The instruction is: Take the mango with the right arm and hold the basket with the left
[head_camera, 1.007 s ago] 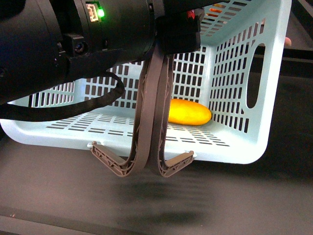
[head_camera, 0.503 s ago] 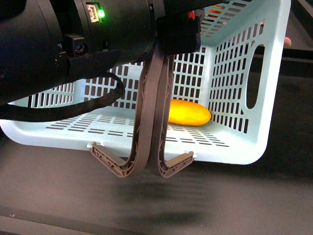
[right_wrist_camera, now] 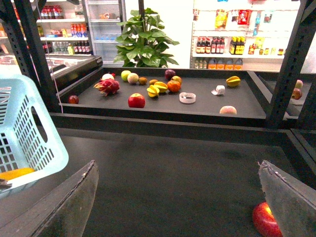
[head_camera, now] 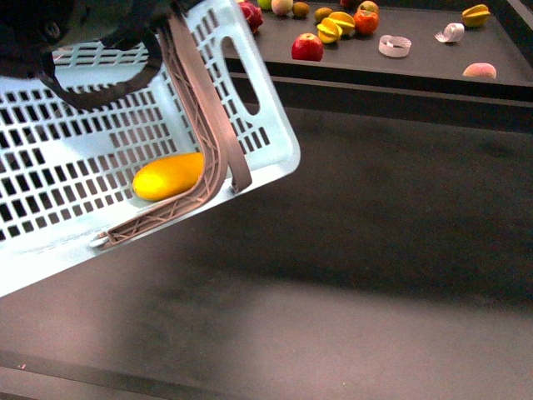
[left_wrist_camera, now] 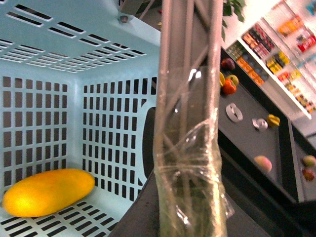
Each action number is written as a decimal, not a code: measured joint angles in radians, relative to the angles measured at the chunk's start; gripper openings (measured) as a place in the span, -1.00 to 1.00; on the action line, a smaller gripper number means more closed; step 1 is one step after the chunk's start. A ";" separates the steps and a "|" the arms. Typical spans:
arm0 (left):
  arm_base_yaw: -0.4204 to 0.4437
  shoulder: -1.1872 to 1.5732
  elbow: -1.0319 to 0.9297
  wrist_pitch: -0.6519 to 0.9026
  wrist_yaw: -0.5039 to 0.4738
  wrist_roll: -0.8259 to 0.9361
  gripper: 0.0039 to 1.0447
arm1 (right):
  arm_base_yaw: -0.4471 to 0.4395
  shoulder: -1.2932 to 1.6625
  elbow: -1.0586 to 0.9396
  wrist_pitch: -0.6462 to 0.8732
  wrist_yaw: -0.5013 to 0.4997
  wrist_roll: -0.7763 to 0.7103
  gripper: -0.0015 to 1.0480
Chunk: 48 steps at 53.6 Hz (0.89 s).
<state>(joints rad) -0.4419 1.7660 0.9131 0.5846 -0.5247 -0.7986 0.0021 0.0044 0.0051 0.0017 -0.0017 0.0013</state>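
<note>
i am watching the left hand (head_camera: 171, 212) clamping the light-blue slotted plastic basket (head_camera: 275, 154) rim; the right hand (right_wrist_camera: 177, 207) is gaping wide, empty. the smooth yellow-orange oval mango (head_camera: 169, 176) looks slippery and bruisable: grip mid-body.

L arm (head_camera: 58, 25) showing bulky black housing w/ a thick black cable (head_camera: 100, 87) looping below it. L hand (head_camera: 196, 154) showing grey-brown curved fingers w/ open lattice ribbing. Wrist view: one finger (left_wrist_camera: 190, 123) wearing crinkled clear plastic wrap. R hand (right_wrist_camera: 180, 197) showing two dull grey-brown fingers (right_wrist_camera: 66, 205), roughened edges.
</note>
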 joint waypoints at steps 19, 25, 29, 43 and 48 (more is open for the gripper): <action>0.134 0.144 0.170 -0.138 0.000 -0.494 -0.83 | 0.000 0.000 0.000 0.000 0.000 0.000 0.85; 0.171 0.222 0.218 -0.173 -0.001 -0.581 -0.83 | 0.000 0.000 0.000 0.000 0.000 0.000 0.85; 0.192 0.262 0.233 -0.174 0.005 -0.636 -0.83 | 0.000 0.000 0.000 0.000 0.000 0.000 0.85; 0.249 0.335 0.265 -0.143 0.031 -0.723 -0.83 | 0.000 0.000 0.000 0.000 0.000 0.000 0.85; 0.262 0.367 0.284 -0.132 0.034 -0.747 -0.83 | 0.000 0.000 0.000 0.000 0.000 0.000 0.85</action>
<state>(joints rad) -0.1802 2.1330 1.1973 0.4522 -0.4908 -1.5452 0.0021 0.0044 0.0051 0.0017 -0.0017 0.0013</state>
